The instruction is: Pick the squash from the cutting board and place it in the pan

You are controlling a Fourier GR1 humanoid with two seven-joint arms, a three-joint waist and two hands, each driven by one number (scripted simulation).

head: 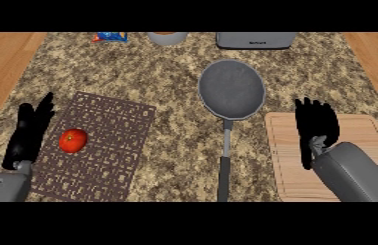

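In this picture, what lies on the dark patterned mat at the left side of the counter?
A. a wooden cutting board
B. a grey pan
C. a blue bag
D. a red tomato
D: a red tomato rests on the mat, near the left hand; the pan lies apart, to the mat's right.

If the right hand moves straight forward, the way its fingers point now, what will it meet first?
Probably nothing: past the right hand lies only counter, and the grey appliance sits left of that line. Its height above the cutting board is unclear.
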